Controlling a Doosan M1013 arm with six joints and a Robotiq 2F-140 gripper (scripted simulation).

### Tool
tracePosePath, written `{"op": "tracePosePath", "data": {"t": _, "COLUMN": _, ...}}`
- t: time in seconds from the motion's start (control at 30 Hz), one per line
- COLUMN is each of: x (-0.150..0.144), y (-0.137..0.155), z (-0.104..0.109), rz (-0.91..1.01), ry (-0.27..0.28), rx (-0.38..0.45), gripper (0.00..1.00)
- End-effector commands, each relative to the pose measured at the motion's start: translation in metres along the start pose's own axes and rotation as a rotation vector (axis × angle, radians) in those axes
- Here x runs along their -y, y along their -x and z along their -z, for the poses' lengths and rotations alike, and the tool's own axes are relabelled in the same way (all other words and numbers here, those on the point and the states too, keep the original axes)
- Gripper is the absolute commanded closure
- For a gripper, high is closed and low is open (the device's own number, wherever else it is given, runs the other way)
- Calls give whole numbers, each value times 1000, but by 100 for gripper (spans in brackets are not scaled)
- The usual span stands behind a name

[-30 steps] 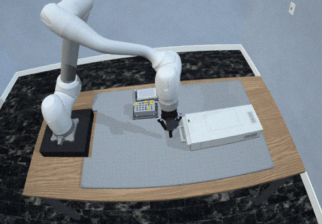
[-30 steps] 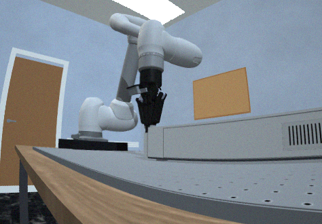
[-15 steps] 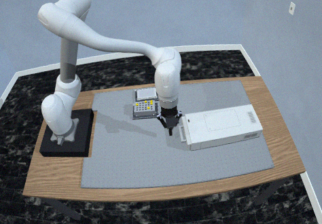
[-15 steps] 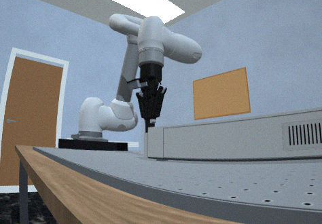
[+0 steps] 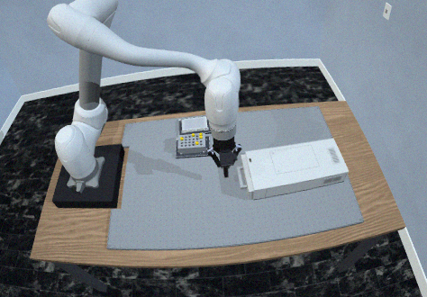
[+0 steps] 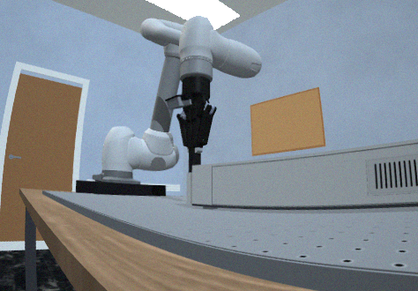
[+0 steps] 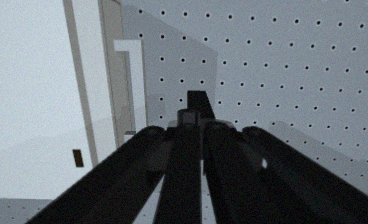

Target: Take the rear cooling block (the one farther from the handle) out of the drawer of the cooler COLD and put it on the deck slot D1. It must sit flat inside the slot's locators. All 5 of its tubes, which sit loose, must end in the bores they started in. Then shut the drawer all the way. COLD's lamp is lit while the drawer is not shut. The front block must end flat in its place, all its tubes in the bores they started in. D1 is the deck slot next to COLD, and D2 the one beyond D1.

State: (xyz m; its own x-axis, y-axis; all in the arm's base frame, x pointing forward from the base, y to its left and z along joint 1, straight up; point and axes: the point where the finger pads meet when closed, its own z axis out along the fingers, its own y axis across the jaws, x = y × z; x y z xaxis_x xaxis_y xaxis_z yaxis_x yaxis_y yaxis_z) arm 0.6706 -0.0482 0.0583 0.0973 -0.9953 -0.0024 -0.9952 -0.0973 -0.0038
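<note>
My gripper [image 5: 226, 172] [image 6: 194, 163] [image 7: 195, 105] is shut and empty, fingers pointing down. It is just outside the drawer handle [image 5: 242, 176] [image 7: 138, 85], with a gap showing between them in the wrist view. The cooler COLD [image 5: 293, 163] [image 6: 287, 182] [image 7: 25, 90] is a long white box; its drawer front [image 6: 202, 184] looks flush or nearly so with the body. The lamp [image 5: 250, 160] [image 7: 78, 158] looks dark. A grey block [image 5: 191, 148] with several yellow-topped tubes sits in the nearer deck slot, looking level; exact bores are too small to tell. The front block is hidden inside COLD.
Behind the grey block is a second deck slot with a pale, plain surface [image 5: 195, 124]. The perforated grey deck [image 5: 189, 220] [image 6: 247, 233] [image 7: 285, 65] lies under everything. The arm's black base [image 5: 110, 175] [image 6: 119, 189] stands at the left.
</note>
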Motion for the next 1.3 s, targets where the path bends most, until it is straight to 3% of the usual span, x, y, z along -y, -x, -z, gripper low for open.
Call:
{"op": "tracePosePath", "data": {"t": 0.0, "x": 0, "y": 0, "z": 3, "rz": 0, "ry": -1, "rx": 0, "gripper": 90}}
{"op": "tracePosePath", "data": {"t": 1.27, "x": 0, "y": 0, "z": 47, "rz": 0, "ry": -1, "rx": 0, "gripper": 90}}
